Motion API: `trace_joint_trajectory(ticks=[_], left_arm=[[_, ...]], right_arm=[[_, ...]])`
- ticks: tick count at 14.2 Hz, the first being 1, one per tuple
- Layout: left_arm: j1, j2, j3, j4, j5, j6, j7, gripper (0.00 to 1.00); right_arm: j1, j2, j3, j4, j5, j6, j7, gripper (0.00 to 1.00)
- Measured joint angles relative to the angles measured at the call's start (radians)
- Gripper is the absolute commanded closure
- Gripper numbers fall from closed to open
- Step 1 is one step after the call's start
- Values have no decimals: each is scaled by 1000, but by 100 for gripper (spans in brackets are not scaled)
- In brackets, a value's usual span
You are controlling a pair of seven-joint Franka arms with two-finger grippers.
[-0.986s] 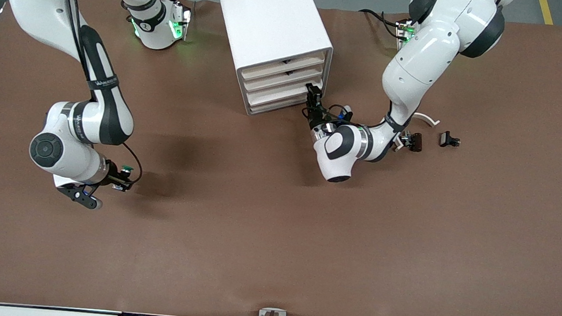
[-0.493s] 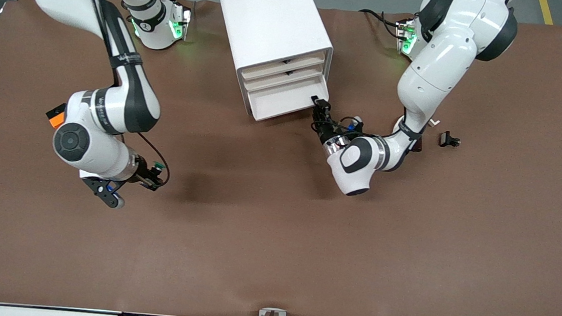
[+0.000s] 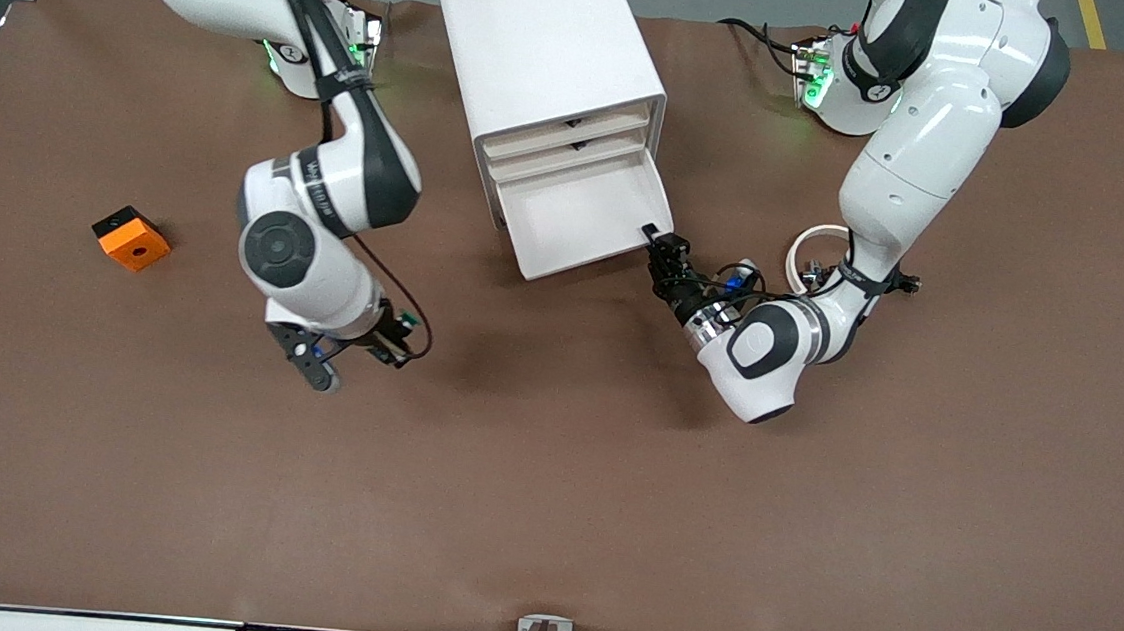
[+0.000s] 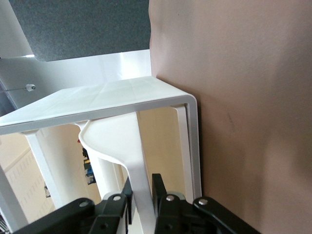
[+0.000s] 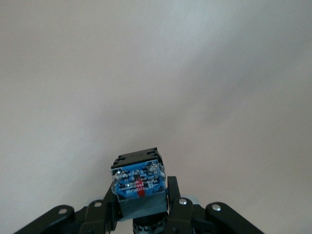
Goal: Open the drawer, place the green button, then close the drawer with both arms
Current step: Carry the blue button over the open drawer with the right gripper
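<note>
Firmly gripped: button [image 5: 138, 187] (right gripper [image 5: 141, 204]).

Matt brown table, glossy white plastic

The table [image 3: 546, 515] is covered in matt brown sheet, faintly creased. The cabinet [image 3: 533, 42] and drawer [image 3: 579, 222] look like smooth white plastic; the arms [image 3: 922, 143] have glossy shells; the button [image 5: 138, 187] is clear, black and grey-green plastic with a blue circuit board inside.

I watched the left gripper [image 3: 651, 233] draw the drawer [image 3: 584, 222] from shut to well out of the cabinet [image 3: 543, 43]. The right gripper [image 3: 397, 341] carried the button [image 5: 138, 184] over the bench [image 3: 546, 515] toward the cabinet, and its arm uncovered the orange block [image 3: 131, 237].
</note>
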Motion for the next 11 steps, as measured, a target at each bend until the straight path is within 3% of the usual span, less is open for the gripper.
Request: trace_joint_trajectory(ticks=[1, 2, 3, 4, 5, 11], left_arm=[[7, 0, 0, 0, 0, 0, 0, 78], [11, 0, 0, 0, 0, 0, 0, 65], [12, 0, 1, 0, 0, 0, 2, 49], [12, 0, 1, 0, 0, 0, 4, 20], [11, 0, 0, 0, 0, 0, 5, 0], [14, 0, 0, 16, 0, 1, 19, 0]], right_arm=[[29, 2, 0, 0, 1, 8, 46, 100], [58, 3, 1, 1, 5, 10, 89, 100], [94, 4, 1, 1, 13, 11, 137, 100], [133, 6, 1, 2, 15, 13, 191, 100], [172, 7, 1, 5, 15, 18, 245, 100], [296, 10, 0, 19, 15, 30, 435, 100]])
